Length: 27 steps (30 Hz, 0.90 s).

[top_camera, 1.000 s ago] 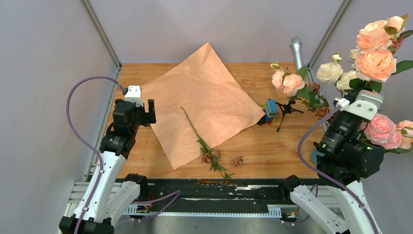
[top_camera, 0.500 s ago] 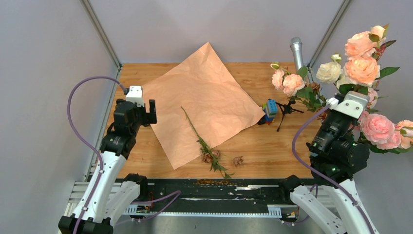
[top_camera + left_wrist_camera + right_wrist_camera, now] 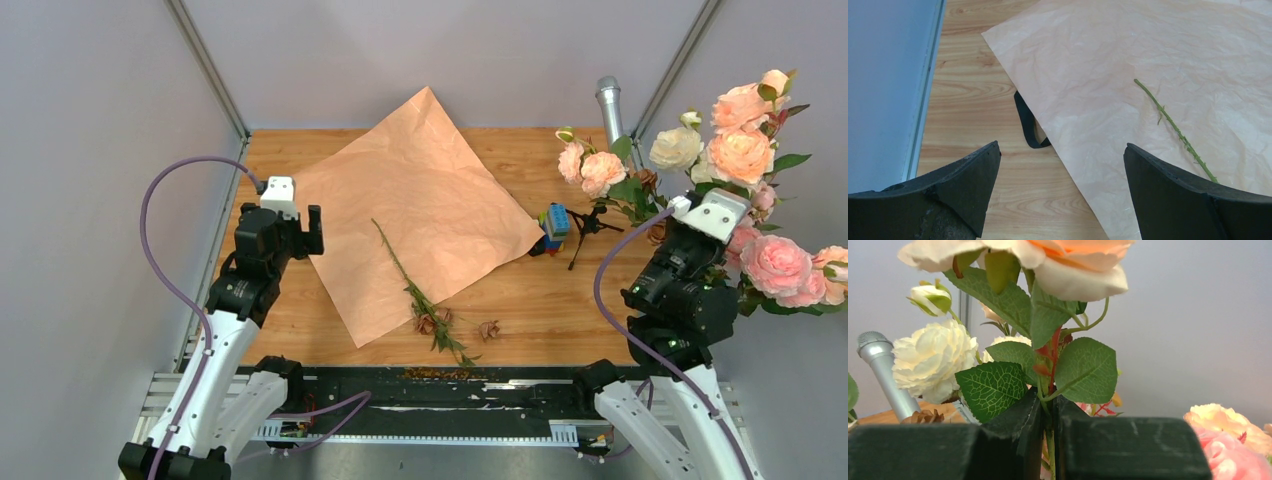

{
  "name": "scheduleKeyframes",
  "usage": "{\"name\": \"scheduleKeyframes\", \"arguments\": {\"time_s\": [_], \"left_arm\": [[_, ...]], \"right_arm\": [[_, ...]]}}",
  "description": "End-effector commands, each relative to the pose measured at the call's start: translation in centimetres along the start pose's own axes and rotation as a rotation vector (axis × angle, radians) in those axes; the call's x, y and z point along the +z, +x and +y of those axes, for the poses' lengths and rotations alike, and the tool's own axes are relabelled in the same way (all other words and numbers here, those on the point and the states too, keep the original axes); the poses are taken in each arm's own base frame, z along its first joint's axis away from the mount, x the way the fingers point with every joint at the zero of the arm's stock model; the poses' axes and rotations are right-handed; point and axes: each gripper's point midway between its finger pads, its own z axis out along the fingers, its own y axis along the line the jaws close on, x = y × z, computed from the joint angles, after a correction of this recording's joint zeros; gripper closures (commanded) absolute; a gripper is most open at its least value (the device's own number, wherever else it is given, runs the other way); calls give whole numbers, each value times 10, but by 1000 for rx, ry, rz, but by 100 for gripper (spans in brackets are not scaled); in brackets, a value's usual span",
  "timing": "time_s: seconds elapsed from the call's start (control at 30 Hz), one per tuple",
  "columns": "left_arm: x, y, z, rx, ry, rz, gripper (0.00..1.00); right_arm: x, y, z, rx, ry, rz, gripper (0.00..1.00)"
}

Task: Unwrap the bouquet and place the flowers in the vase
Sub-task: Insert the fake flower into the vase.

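Left hand (image 3: pixel 1062 146) apart, flower stem (image 3: pixel 1174 128) to right; right hand (image 3: pixel 1049 412) clamped on peach rose (image 3: pixel 1078 265).

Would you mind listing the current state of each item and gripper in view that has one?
kraft paper, unfolded, lying flat.
black ribbon, untied, loose at the paper's edge.
loose stem, lying flat, partly on the paper.
left gripper, open, empty.
right gripper, shut on the peach rose stem.

Pink, cream flowers (image 3: pixel 600 170) upright at right; 1 stem (image 3: pixel 402 268) flat on paper (image 3: pixel 420 190).
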Motion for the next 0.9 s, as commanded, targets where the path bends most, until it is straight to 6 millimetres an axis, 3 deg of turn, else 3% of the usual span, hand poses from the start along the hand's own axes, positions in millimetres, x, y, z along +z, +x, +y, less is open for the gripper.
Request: {"name": "scheduleKeyframes", "arguments": {"time_s": [0.0, 0.13, 0.37, 0.5, 0.57, 0.67, 0.87], "left_arm": [[-2, -11, -4, 12, 15, -48, 0], [-3, -11, -4, 13, 16, -50, 0], [-3, -11, -5, 12, 22, -49, 0], [-3, -11, -5, 11, 24, -49, 0], [-3, -10, -6, 11, 26, -45, 0], [-1, -9, -7, 11, 33, -40, 0], [1, -8, -9, 13, 37, -31, 0]], "right_arm": [[-5, 19, -9, 54, 70, 61, 100], [-7, 30, -11, 63, 98, 93, 97], [-7, 34, -12, 66, 100, 110, 73], [-7, 27, -13, 84, 73, 93, 64], [-8, 22, -15, 99, 63, 80, 53], [-8, 14, -18, 115, 46, 63, 48], [-3, -7, -2, 65, -101, 18, 34]]}}
